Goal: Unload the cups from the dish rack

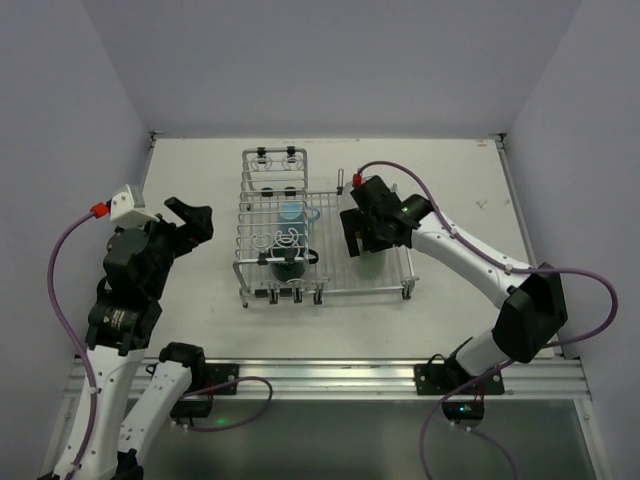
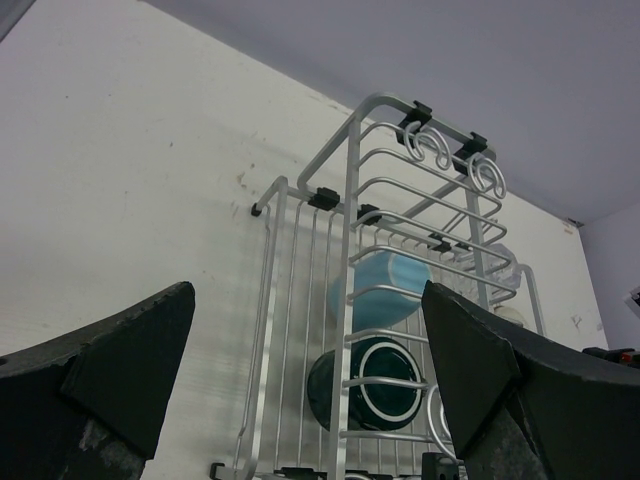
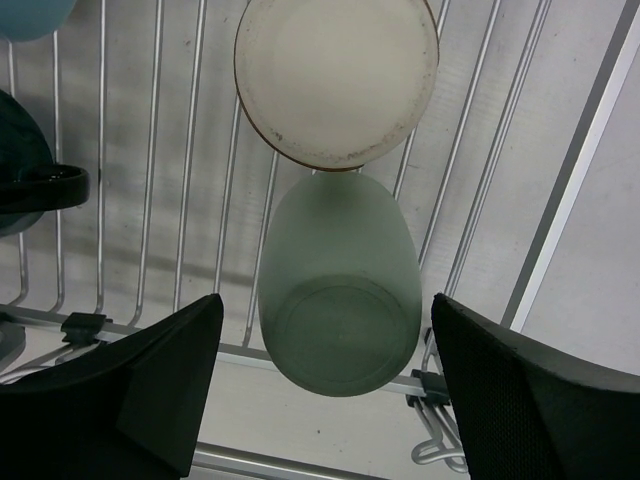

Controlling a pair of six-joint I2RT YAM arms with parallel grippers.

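Note:
The silver dish rack (image 1: 330,291) stands mid-table. In its raised left section lie the light-blue mug (image 1: 292,212) and the dark teal cup (image 1: 289,266). The pale green cup (image 1: 372,265) lies on the flat grid. My right gripper (image 1: 365,235) hovers over it, open. In the right wrist view the fingers (image 3: 150,380) flank the green cup (image 3: 338,280) without touching; the brown cream-lined cup (image 3: 337,80) lies just beyond. My left gripper (image 1: 190,218) is open and empty left of the rack, facing the mug (image 2: 385,285) and teal cup (image 2: 375,385). I cannot make out the clear glass.
The white table (image 1: 200,170) is boxed in by pale walls at the back and both sides. A metal rail (image 1: 330,375) carrying both arm bases runs along the near edge. The rack's cup loops (image 2: 440,150) rise at its far end.

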